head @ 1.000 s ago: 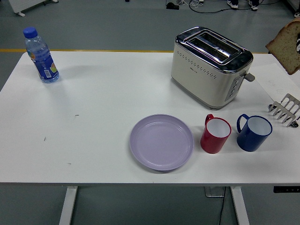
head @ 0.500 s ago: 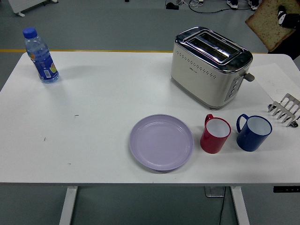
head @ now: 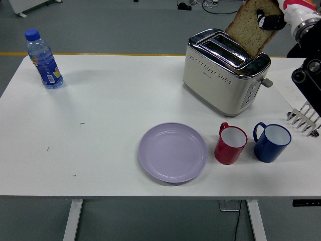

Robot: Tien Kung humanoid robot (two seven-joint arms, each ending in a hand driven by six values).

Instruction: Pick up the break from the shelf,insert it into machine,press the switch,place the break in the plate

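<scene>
One slice of bread is up in our right hand, fingers closed on its upper right edge, w/ the slice hanging tilted just above the toaster. Its lower corner sits over the right end of the slots, not yet inside as far as we can see. Left hand isn't in view.

Step in hand, as we judge it: get the bread into a slot. To do it well we should:
- Square the slice up first. It's rotated now, so a corner leads; we want the bottom edge parallel to the slot and the flat faces in line w/ it.
- Centre it over one slot, not the chrome divider between the two.
- Lower slowly and straight; let go only once most of the slice is down, or it may tip out over the side.
- Keep our forearm clear of the lever on the toaster's right end, since that gets pressed next.

Plate waits near the worktop front edge, left of the red mug and blue mug; the rack at far right is bare. Bottle at far left is out of our way.
</scene>
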